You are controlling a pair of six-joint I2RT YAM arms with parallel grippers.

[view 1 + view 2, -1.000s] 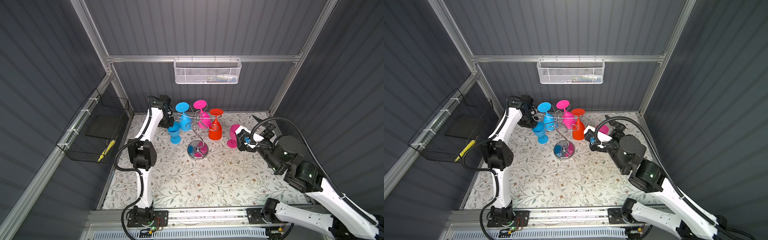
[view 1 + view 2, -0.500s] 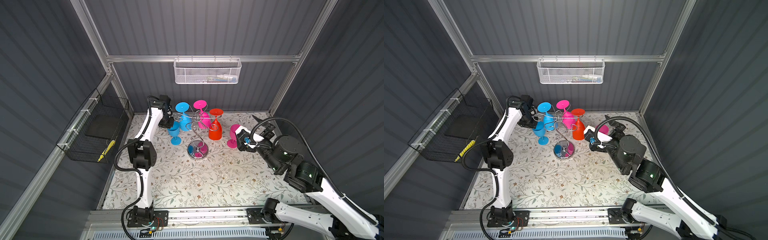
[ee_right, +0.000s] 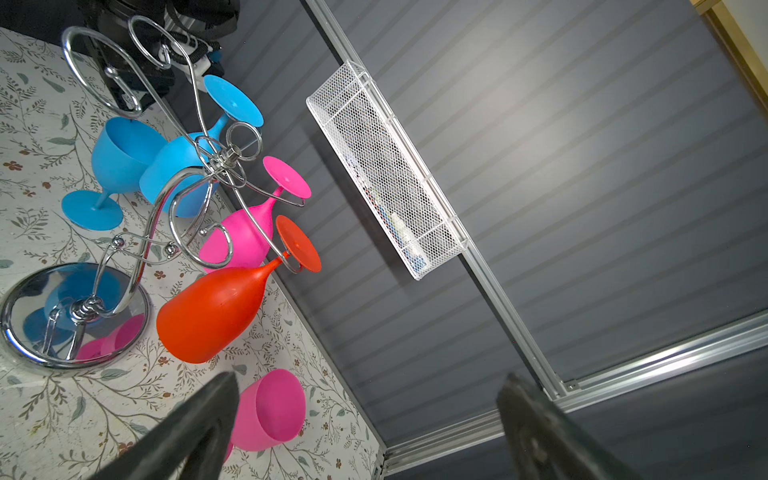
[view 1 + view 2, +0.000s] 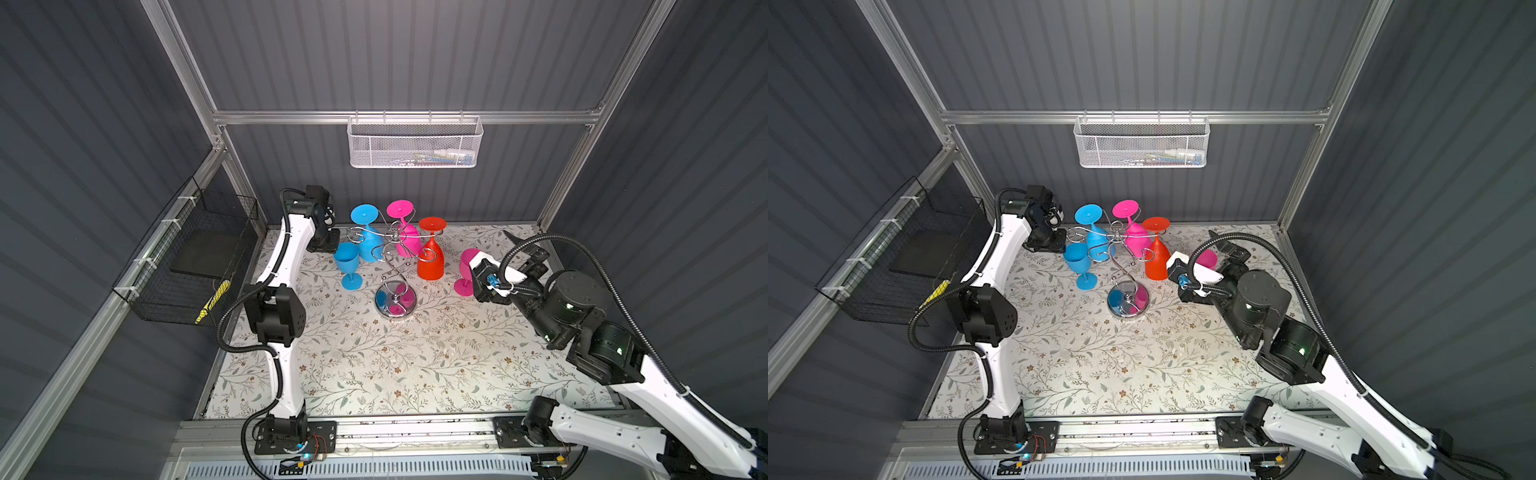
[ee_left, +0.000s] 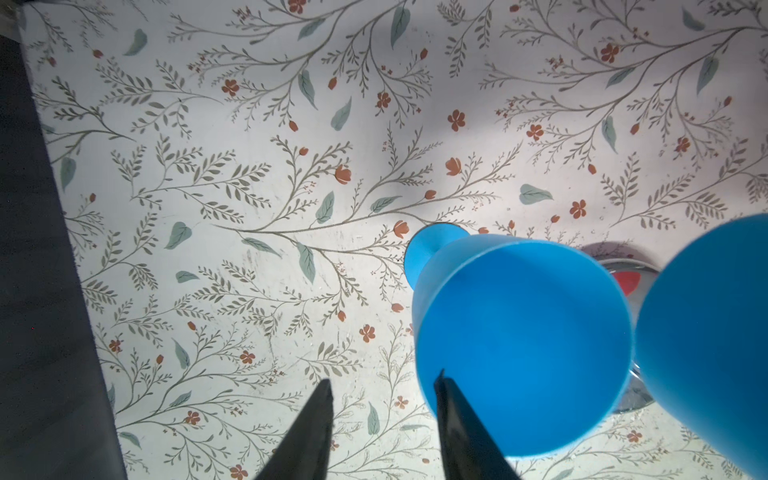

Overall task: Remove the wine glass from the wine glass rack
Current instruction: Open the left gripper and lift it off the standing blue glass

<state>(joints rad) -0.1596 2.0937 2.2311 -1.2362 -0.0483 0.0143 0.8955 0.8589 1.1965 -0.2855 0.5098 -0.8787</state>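
The chrome wine glass rack (image 4: 394,253) stands on its mirror disc base (image 4: 395,300) at the back middle of the table. A blue glass (image 4: 368,237), a pink one (image 4: 405,235) and a red one (image 4: 431,259) hang upside down from its arms. Another blue wine glass (image 4: 348,266) stands upright on the table left of the rack. My left gripper (image 5: 383,376) is above and beside it, open, with only tablecloth between its fingers; one fingertip (image 5: 446,390) overlaps the cup's rim (image 5: 519,345). My right gripper (image 3: 370,376) stands wide open and empty beside an upright pink glass (image 3: 270,409).
A white mesh basket (image 4: 415,143) hangs on the back wall and a black wire basket (image 4: 195,257) on the left wall. The floral table (image 4: 395,365) runs from the rack to the front rail. The back wall is close behind the rack.
My left gripper's jaws have opened beside the standing blue glass, which stays where it was. The right arm and the rack have not moved.
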